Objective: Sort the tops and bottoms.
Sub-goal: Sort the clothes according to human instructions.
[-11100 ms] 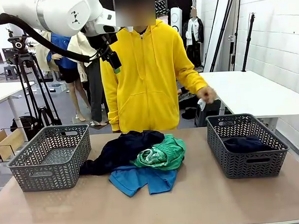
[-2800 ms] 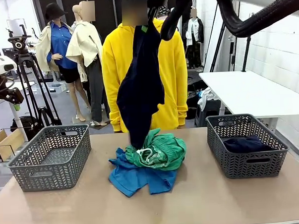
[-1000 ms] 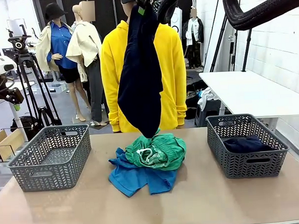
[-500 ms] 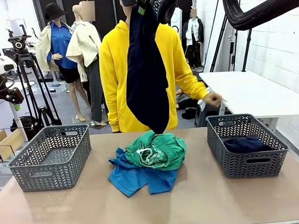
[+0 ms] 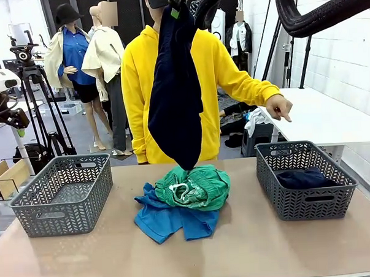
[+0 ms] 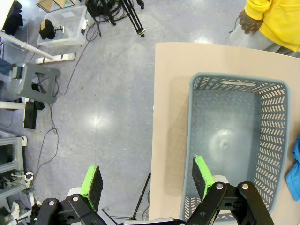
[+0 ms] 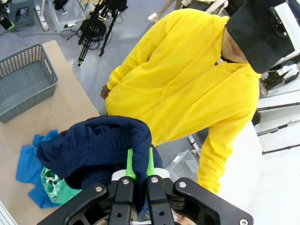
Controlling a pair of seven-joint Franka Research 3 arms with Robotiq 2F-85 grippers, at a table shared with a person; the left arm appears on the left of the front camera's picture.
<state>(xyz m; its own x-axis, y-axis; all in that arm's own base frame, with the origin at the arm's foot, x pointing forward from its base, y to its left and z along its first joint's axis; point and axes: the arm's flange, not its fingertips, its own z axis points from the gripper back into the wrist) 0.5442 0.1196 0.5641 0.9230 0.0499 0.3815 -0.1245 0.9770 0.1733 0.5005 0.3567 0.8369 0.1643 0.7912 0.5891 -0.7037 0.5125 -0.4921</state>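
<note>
Front, hanging: we see the navy garment (image 5: 176, 96) dangling from the right gripper (image 5: 178, 4), high over the green shorts (image 5: 196, 187) piled on the blue shirt (image 5: 170, 220).
Front, person: hand (image 5: 282, 105) held out above the right basket (image 5: 308, 208), which has dark clothing (image 5: 303, 178) inside.
Left wrist: left gripper (image 6: 146, 180) spread wide with nothing in it, left basket (image 6: 188, 140) below.
Right wrist: we see the fingers pinched tight on the navy cloth.

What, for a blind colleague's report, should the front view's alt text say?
The right gripper, shut, holds a navy garment hanging above green shorts and a blue shirt piled on the table. A person in a yellow hoodie stretches a hand toward the right basket, which holds dark cloth.
</note>
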